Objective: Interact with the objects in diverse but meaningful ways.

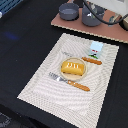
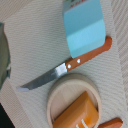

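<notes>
Claw: lost among the blurred arm (image 1: 107,6) parts, grip cannot be told. Below the arm, possibly touching, grey pot (image 1: 92,20) beside saucepan (image 1: 69,11) on a brown board (image 1: 107,31). On the placemat (image 1: 40,82): pale blue carton (image 2: 84,27), knife (image 2: 65,67), yellow bread-like block (image 2: 77,115) on a plate (image 2: 60,95). Dark surface (image 1: 25,35) beneath.

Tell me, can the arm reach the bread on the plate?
Probably yes: the bread lies uncovered on its plate, with the knife, fork and carton beside the plate, not over it.

Bare placemat (image 1: 40,85) beside the knife (image 1: 70,81)
</notes>
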